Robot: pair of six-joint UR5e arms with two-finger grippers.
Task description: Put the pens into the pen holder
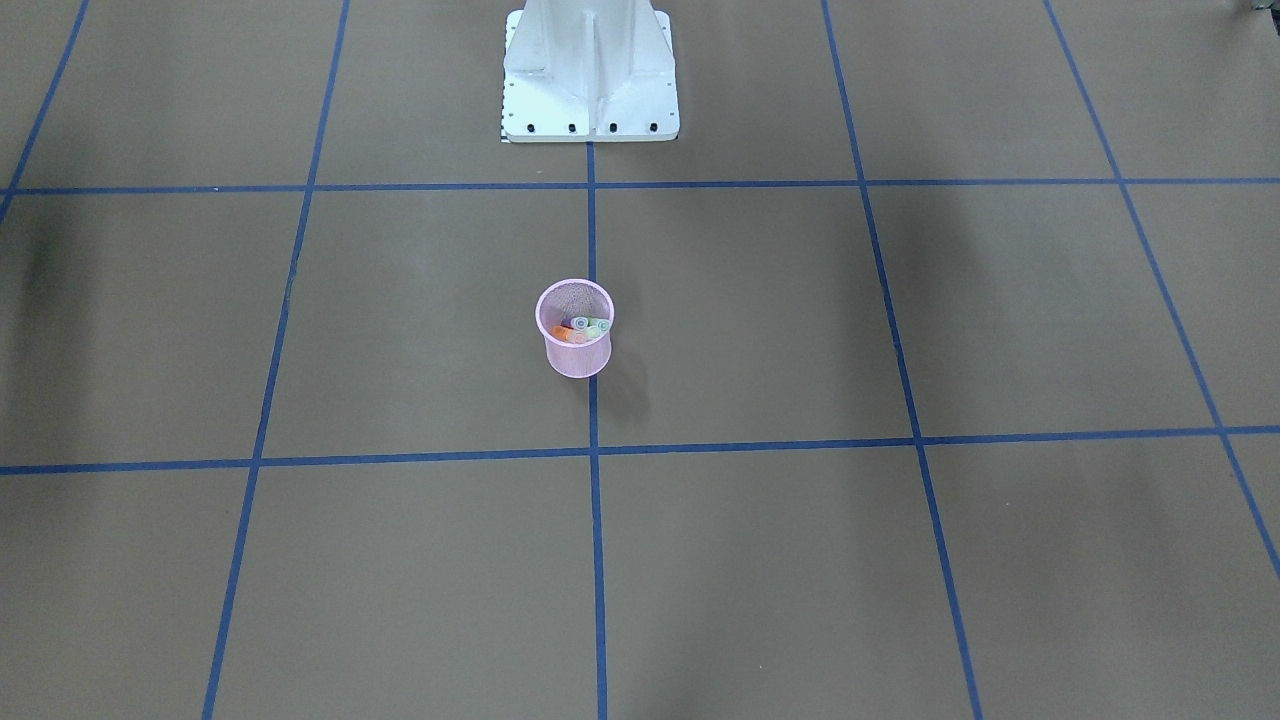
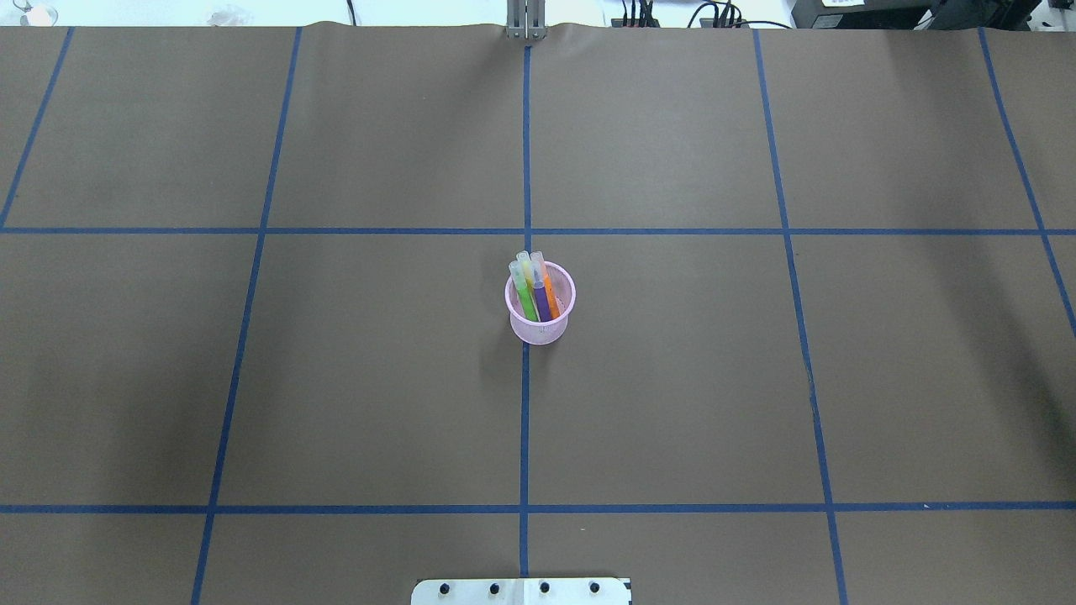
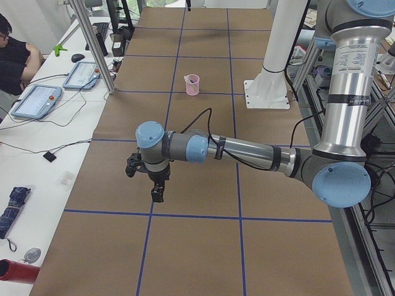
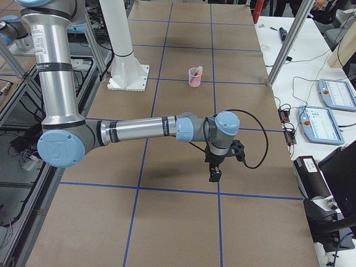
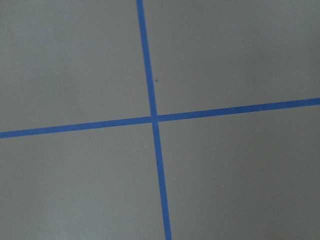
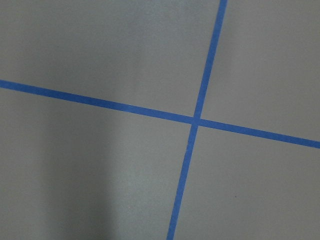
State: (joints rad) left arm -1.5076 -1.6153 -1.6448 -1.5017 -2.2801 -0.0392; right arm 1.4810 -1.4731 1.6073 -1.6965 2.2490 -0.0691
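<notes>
The pink pen holder stands upright in the middle of the bench, on a blue tape line. The green pen, purple pen and orange pen lean inside it. The left gripper and right gripper hang over the bench, well apart from the pen holder; I cannot tell if they are wide or narrow

Brown table w/ blue tape grid; white side desk w/ tablets, metal post, umbrella.

Even overhead light, soft shadows
</notes>
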